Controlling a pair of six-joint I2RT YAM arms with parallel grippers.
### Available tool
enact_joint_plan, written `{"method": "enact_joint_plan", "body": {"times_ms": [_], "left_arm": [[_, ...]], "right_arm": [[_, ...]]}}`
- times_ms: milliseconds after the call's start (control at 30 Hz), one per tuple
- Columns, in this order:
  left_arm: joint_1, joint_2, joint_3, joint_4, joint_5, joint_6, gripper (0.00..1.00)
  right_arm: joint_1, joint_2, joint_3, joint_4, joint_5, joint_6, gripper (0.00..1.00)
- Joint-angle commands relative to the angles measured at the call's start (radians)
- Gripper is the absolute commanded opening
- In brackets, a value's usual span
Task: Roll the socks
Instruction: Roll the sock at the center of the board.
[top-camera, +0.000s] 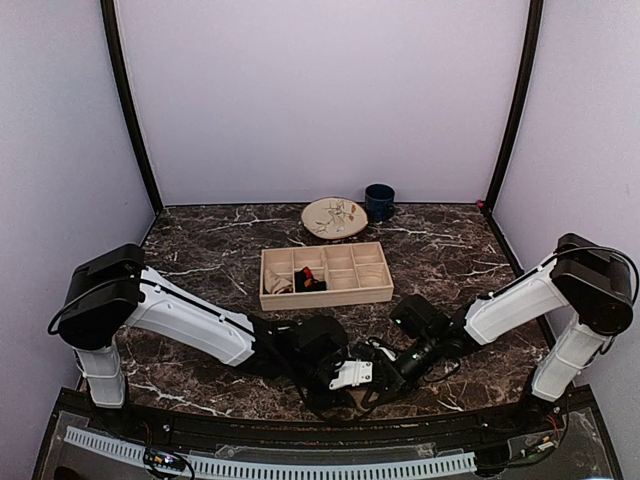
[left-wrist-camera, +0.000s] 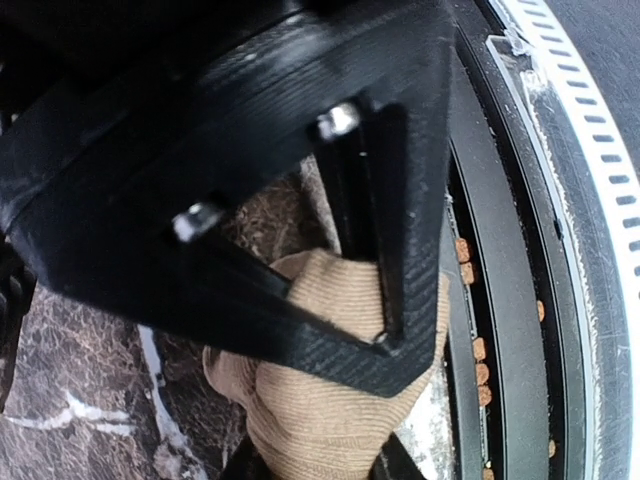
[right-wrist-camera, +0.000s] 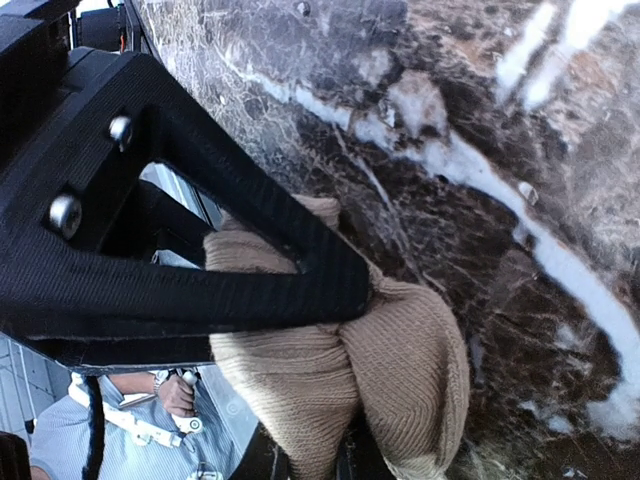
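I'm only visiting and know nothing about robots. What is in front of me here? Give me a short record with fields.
table: dark marble top
tan sock: bunched at the near table edge, between both grippers
right gripper: shut on the tan sock
left gripper: at the tan sock, grip unclear
wooden tray: mid-table, divided, holding a beige sock and a black-and-red sock
plate, blue mug: side by side at the far edge

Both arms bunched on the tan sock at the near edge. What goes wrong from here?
1. The tan sock sits right by the table's near edge; a slip could drop it off.
2. The right fingers are shut on it, but the left fingers' hold is unclear, so the roll may spring open.
3. Both sets of fingers crowd one spot and may collide.
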Motion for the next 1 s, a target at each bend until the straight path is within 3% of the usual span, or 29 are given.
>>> {"method": "enact_joint_plan", "body": {"times_ms": [0, 100, 367, 967], "left_arm": [[-0.01, 0.032, 0.012, 0.021, 0.011, -0.003, 0.23], [-0.01, 0.032, 0.005, 0.025, 0.004, -0.007, 0.16], [-0.01, 0.011, -0.036, 0.021, -0.004, -0.014, 0.11], [0.029, -0.026, -0.069, -0.01, 0.092, -0.057, 0.08]], "right_arm": [[-0.001, -0.003, -0.01, 0.033, 0.007, 0.005, 0.1], [-0.001, -0.009, -0.01, 0.028, 0.017, 0.006, 0.15], [-0.013, -0.076, -0.018, -0.04, 0.094, -0.004, 0.31], [-0.013, -0.305, -0.049, -0.209, 0.439, -0.034, 0.43]]}}
